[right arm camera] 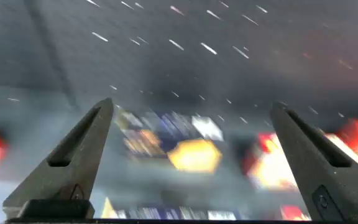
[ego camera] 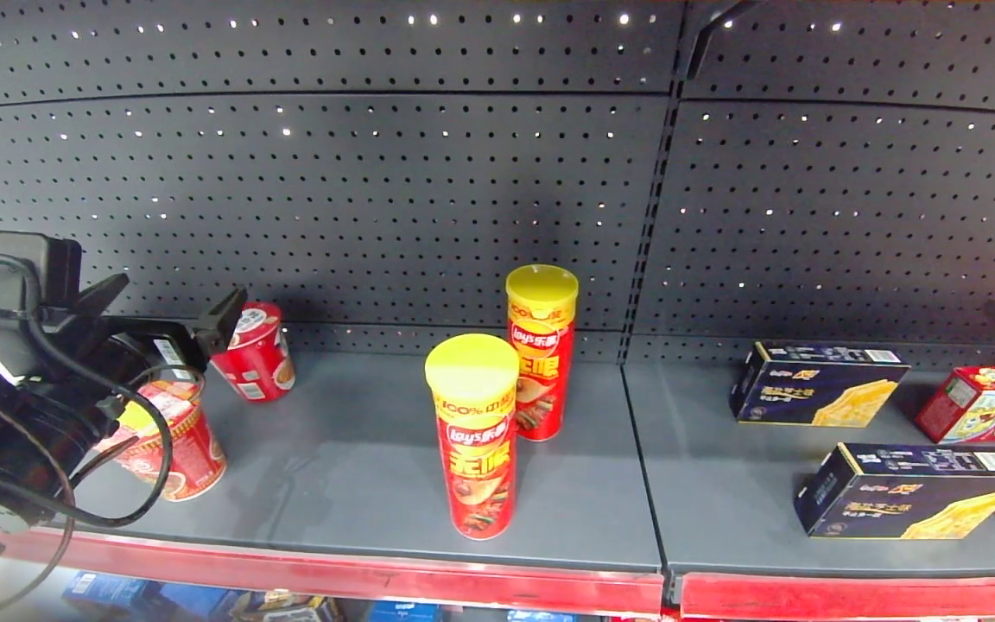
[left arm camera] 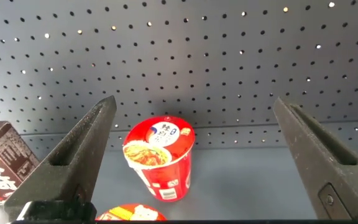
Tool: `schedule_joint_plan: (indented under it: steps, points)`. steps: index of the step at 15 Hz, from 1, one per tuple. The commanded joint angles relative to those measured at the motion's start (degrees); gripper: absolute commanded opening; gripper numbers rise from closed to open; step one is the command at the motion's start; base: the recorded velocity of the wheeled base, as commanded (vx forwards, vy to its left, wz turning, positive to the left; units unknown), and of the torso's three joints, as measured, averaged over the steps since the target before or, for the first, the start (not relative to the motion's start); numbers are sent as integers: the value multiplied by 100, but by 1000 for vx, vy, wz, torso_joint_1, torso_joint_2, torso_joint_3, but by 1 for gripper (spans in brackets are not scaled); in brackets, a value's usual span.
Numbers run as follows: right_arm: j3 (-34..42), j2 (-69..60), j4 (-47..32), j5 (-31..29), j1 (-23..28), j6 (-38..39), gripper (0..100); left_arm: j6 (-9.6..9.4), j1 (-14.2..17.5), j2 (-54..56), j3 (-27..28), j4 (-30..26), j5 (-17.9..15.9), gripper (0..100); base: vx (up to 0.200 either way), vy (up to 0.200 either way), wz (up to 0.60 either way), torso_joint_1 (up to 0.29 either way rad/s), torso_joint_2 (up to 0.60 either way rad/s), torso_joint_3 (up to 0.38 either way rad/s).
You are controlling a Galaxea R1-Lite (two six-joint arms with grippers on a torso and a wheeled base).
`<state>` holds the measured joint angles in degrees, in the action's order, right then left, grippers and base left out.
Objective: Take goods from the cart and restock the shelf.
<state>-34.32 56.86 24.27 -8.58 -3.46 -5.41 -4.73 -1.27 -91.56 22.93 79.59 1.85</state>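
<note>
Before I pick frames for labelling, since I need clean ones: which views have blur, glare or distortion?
Head view: steady, though the back panel bows from lens distortion, light glints through its holes, and the chip cans cast soft shadows. Left wrist view: clear, the noodle cup well defined. Right wrist view: motion-smeared, the boxes mere streaks.

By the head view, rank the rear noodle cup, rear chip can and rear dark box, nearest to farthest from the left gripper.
1. Rear noodle cup, beside the left gripper, far left.
2. Rear chip can, middle.
3. Rear dark box, right bay.
</note>
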Motion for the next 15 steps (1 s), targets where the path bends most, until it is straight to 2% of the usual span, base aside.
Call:
schedule_joint_plan:
  steps: [1, 3, 4, 5, 6, 8, 12, 13, 15]
  points:
    - [681, -2038, -898, -1102, 100, -39, 100, -2, -31, -107, -25, 4, -62, 100, 0, 0, 0, 0, 0, 0]
    - [171, -2944, -2234, -1726, 144, -39, 100, -2, -58, -178, 27, 12, -220, 100, 0, 0, 0, 0, 0, 0]
    - [-5, -3102, -2700, -1787, 153, -30, 100, -10, -84, -195, 36, 39, -264, 100, 0, 0, 0, 0, 0, 0]
    - [-198, -3348, -3280, -1796, 381, -21, 100, -10, -216, -222, 89, 109, -308, 100, 0, 0, 0, 0, 0, 0]
    - [-154, -3515, -3429, -1770, 821, -4, 100, -2, -339, -292, 194, 118, -308, 100, 0, 0, 0, 0, 0, 0]
    - [74, -3796, -3464, -1752, 1216, 23, 100, -2, -374, -318, 344, 109, -300, 100, 0, 0, 0, 0, 0, 0]
    - [153, -4016, -3552, -1735, 1243, -4, 100, 16, -392, -309, 326, 118, -300, 100, 0, 0, 0, 0, 0, 0]
    - [197, -4112, -3579, -1743, 1251, -4, 100, 16, -480, -309, 317, 118, -300, 100, 0, 0, 0, 0, 0, 0]
    - [294, -4359, -3737, -1752, 1269, -4, 100, 7, -849, -327, 256, 48, -282, 100, 0, 0, 0, 0, 0, 0]
